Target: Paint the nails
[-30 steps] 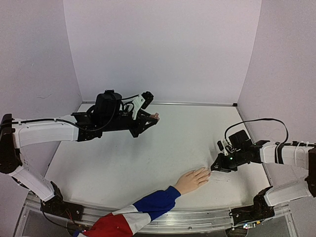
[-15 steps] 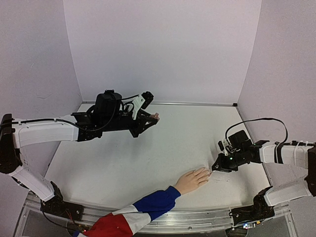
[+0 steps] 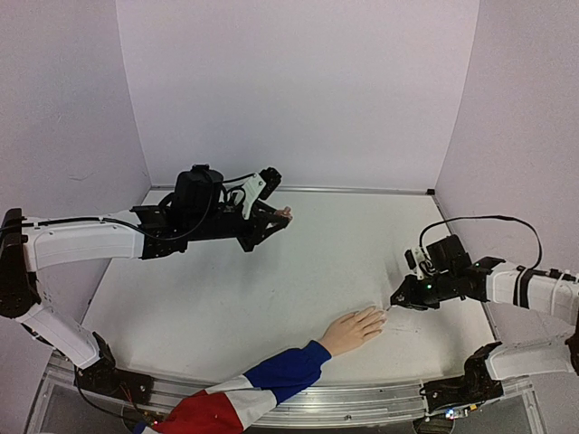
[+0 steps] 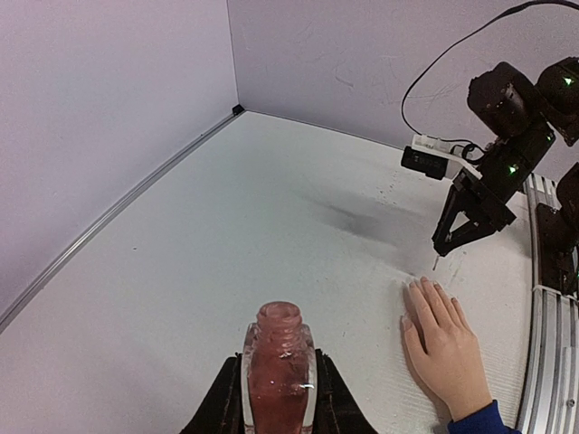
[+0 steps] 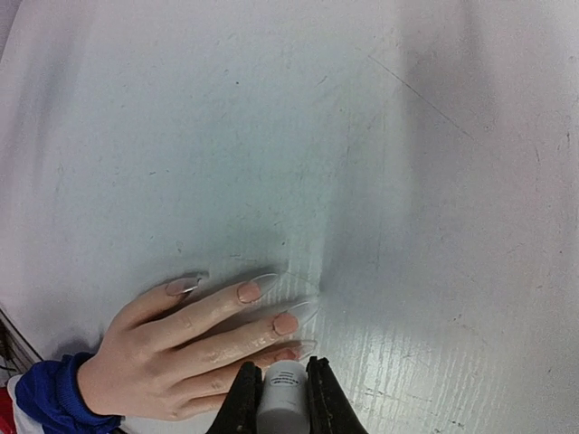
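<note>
A pale hand (image 3: 353, 330) in a blue, white and red sleeve (image 3: 271, 375) lies flat near the table's front edge. Its nails (image 5: 249, 291) are long, clear at the tips and pinkish at the base. My right gripper (image 3: 391, 306) is shut on a white brush cap (image 5: 282, 398) and hovers just beyond the fingertips, over the lowest finger in the right wrist view. The brush tip itself is hidden there. At the back left, above the table, my left gripper (image 3: 281, 217) is shut on an uncapped pinkish polish bottle (image 4: 279, 362).
White table (image 3: 271, 289) with lilac walls on three sides. A metal rail (image 3: 362, 391) runs along the front edge. The right arm's cable (image 3: 470, 221) loops above its wrist. Faint scuff marks (image 4: 348, 215) lie beyond the fingers.
The right arm's wrist has drifted slightly to the right while its tip stays by the fingertips. The left arm and the hand have not moved.
</note>
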Action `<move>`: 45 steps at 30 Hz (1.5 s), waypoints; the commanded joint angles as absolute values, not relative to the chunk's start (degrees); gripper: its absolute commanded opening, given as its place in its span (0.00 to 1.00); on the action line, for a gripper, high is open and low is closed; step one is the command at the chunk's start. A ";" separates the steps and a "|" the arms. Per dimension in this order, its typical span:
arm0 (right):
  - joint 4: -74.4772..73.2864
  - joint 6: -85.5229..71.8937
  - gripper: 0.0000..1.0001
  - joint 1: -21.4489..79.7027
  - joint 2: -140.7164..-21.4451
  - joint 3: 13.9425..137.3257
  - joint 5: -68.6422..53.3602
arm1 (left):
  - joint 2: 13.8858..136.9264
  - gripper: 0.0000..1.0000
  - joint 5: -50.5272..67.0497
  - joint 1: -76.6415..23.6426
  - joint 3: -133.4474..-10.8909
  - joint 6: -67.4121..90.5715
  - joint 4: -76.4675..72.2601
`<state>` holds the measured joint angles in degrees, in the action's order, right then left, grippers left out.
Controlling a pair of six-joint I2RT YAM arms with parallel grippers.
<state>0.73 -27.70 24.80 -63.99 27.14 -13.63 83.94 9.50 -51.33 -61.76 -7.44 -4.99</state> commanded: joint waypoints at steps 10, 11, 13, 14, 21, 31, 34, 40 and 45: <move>-0.75 -25.97 0.00 25.16 -67.96 28.48 -20.44 | 81.12 0.00 10.45 -51.51 -61.99 -7.04 -7.74; -0.69 -26.01 0.00 25.25 -68.21 28.48 -20.43 | 81.20 0.00 10.52 -51.55 -62.04 -6.97 -7.78; -0.57 -26.01 0.00 25.36 -68.45 28.47 -20.39 | 81.21 0.00 10.55 -51.55 -62.09 -7.02 -7.79; -0.54 -25.99 0.00 25.44 -68.57 28.48 -20.35 | 81.20 0.00 10.55 -51.44 -62.10 -7.06 -7.76; -0.53 -26.10 0.00 25.46 -68.99 28.39 -19.26 | 81.13 0.00 10.51 -51.50 -62.05 -7.12 -7.75; -0.57 -26.28 0.00 25.54 -69.57 28.34 -18.72 | 80.86 0.00 10.37 -51.50 -61.83 -7.11 -7.80; -0.55 -26.30 0.00 25.55 -69.78 28.38 -18.59 | 80.94 0.00 10.37 -51.50 -61.91 -7.19 -7.79; -0.53 -26.36 0.00 25.61 -69.83 28.39 -18.16 | 80.95 0.00 10.37 -51.51 -61.95 -7.14 -7.78; -0.53 -26.60 0.00 25.63 -69.79 28.39 -17.39 | 80.93 0.00 10.28 -51.46 -61.93 -7.17 -7.74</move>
